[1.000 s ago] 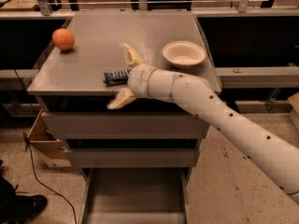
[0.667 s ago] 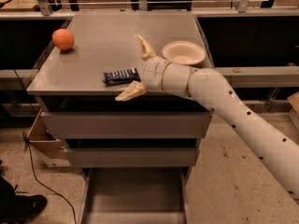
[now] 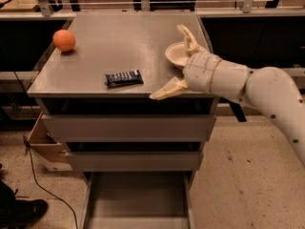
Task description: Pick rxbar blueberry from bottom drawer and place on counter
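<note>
Spanning the tabletop (image 3: pixel 128 32): empty tool (image 3: pixel 176 63) beside the set-down rxbar blueberry (image 3: pixel 124 77)
Above the pulled-out bottom drawer (image 3: pixel 138 197), the tool hovers over the tabletop's front corner in front of the bowl (image 3: pixel 172 55), fingers spread wide, gripping nothing. The bar lies flat near the front edge, just apart from the tool, between it and the orange (image 3: pixel 64 40), with its long axis along that edge. Placement looks done.

Your grey desk (image 3: pixel 119 32) carries three things: an orange (image 3: pixel 64 40) near the left edge, the rxbar blueberry (image 3: pixel 124 78) lying flat towards the front, and a pale bowl (image 3: pixel 174 56) on the right. Your hand (image 3: pixel 166 62) hovers by the bowl over the right front edge, fingers (image 3: pixel 164 90) spread wide and holding nothing.
</note>
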### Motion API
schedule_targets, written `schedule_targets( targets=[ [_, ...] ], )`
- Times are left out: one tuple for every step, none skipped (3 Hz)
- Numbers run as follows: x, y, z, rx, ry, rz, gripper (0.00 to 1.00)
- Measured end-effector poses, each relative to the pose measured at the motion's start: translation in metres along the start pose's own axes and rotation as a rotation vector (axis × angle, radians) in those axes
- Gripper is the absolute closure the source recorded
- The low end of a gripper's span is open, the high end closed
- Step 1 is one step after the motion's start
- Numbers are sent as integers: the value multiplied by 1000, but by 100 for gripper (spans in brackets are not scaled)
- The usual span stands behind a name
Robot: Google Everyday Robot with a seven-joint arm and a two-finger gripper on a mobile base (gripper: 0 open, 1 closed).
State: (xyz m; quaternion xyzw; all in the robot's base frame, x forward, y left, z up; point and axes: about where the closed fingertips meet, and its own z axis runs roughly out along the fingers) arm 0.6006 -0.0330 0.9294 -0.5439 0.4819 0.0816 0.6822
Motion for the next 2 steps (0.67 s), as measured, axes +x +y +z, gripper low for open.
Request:
schedule_targets(
  targets=[
    [-11,-17,-45,49,7,-40,0],
    [-33,-26,-84,105,-6,-108,0]
  ],
)
